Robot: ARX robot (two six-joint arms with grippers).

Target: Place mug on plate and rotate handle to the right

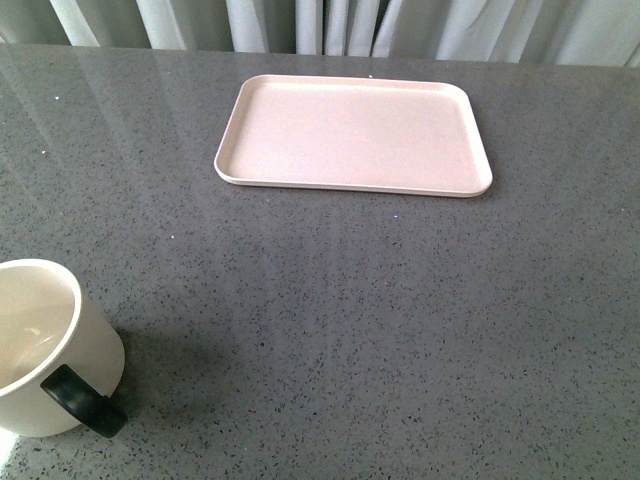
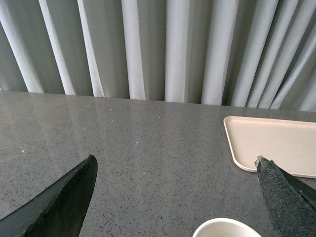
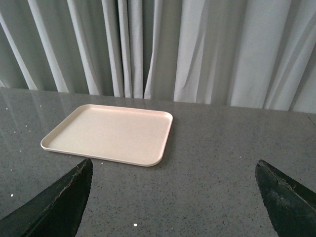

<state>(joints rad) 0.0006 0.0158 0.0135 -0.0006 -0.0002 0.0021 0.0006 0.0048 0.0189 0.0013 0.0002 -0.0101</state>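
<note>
The cream-white mug [image 1: 45, 340] stands upright at the near left of the grey table, its black handle [image 1: 82, 402] pointing toward the front. Its smiley print is hidden. The pale pink plate [image 1: 353, 135] lies empty at the far middle of the table. Neither arm shows in the front view. My left gripper [image 2: 175, 165] is open above the table, with the mug's rim [image 2: 224, 228] just below its jaws and the plate [image 2: 274, 148] off to one side. My right gripper [image 3: 173, 168] is open and empty, with the plate [image 3: 111, 133] ahead of it.
Pale pleated curtains [image 1: 330, 25] hang behind the table's far edge. The speckled grey tabletop [image 1: 380, 320] stretches between mug and plate.
</note>
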